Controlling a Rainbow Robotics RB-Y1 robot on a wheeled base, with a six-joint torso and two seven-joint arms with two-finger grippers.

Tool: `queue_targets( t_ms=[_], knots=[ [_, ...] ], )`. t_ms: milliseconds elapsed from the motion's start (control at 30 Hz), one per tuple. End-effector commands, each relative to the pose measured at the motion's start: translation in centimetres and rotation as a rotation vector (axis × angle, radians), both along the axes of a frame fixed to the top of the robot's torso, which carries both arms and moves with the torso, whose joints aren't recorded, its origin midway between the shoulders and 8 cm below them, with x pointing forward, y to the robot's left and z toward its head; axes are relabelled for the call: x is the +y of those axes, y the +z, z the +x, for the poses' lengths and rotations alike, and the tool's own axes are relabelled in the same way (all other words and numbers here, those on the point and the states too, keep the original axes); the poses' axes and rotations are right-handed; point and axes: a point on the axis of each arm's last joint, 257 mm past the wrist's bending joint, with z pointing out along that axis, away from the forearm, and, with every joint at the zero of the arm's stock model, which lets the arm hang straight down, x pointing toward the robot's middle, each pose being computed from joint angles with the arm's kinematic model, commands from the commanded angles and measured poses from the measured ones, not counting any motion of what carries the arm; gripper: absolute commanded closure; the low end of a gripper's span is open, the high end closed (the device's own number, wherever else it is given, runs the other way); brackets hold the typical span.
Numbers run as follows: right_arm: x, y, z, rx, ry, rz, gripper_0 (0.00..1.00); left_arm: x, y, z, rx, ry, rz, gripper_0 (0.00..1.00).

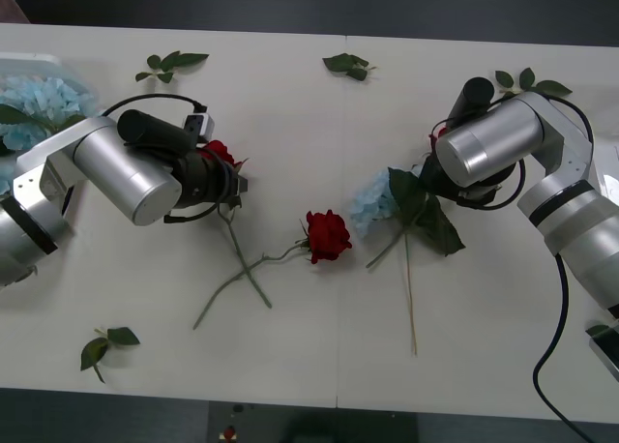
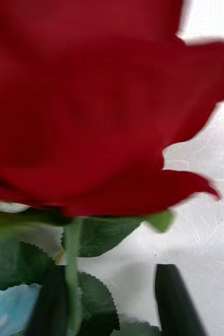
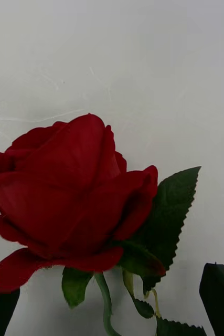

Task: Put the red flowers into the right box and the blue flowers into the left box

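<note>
- A white table [image 1: 319, 104] runs across the front view, strewn with loose green leaf sprigs [image 1: 170, 65] and flowers.
- The left gripper [image 3: 112, 302] sits low over a red rose [image 1: 219, 153] left of centre; its black fingers [image 3: 219, 296] stand wide apart on either side of the stem just under the bloom, holding nothing.
- The right gripper [image 2: 112, 299] hovers over another rose [image 2: 91, 110] right of centre, jaws parted, stem [image 2: 72, 262] lying against one finger, not yet pinched.
- A third rose [image 1: 327, 235] lies mid-table, its stem crossing the left rose's stem.
- A blue hydrangea [image 1: 372, 201] with dark leaves lies just beside the right gripper; more blue blooms fill the left box [image 1: 39, 61] at the far left edge.
- To grasp well, each gripper should probably centre on the stem below the bloom, close firmly, then lift straight up so crossed stems and the neighbouring hydrangea are not dragged.
</note>
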Motion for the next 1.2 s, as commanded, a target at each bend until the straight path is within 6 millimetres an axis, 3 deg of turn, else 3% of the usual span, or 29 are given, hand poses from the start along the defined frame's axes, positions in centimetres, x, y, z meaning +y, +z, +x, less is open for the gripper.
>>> queue_targets(
  t_ms=[33, 333, 467, 667, 767, 933, 1000, 1200],
  knots=[
    [0.8, 0.8, 0.5, -0.022, 0.006, 0.014, 1.0, 0.1, 1.5, 1.3, -0.029, -0.001, 0.025, 0.0],
    [0.6, 1.1, 0.7, -0.03, -0.004, 0.012, 1.0, 0.7, -0.6, 0.0, 0.005, -0.027, 0.084, 0.0],
    [-0.3, 2.3, 1.1, -0.052, -0.004, -0.003, 1.0, 1.0, -1.5, -0.6, 0.02, -0.032, 0.101, 0.0],
    [-2.2, 6.0, 0.3, -0.053, -0.008, -0.032, 1.0, 1.1, -1.9, -0.7, 0.029, -0.03, 0.113, 0.0],
    [-3.0, 8.0, -0.2, -0.05, -0.014, -0.029, 1.0, 0.9, -1.6, -0.5, 0.025, -0.032, 0.11, 0.29],
    [-3.4, 11.0, -0.8, -0.058, -0.009, 0.01, 1.0, 0.6, -1.6, -0.5, 0.026, -0.034, 0.108, 0.93],
    [-3.7, 12.0, -0.8, -0.068, -0.014, 0.027, 1.0, 0.7, -1.5, -0.4, 0.024, -0.032, 0.107, 1.0],
    [-4.1, 14.4, -0.9, -0.089, -0.017, 0.081, 1.0, 0.6, -1.3, -0.3, 0.021, -0.033, 0.107, 1.0]
  ],
)
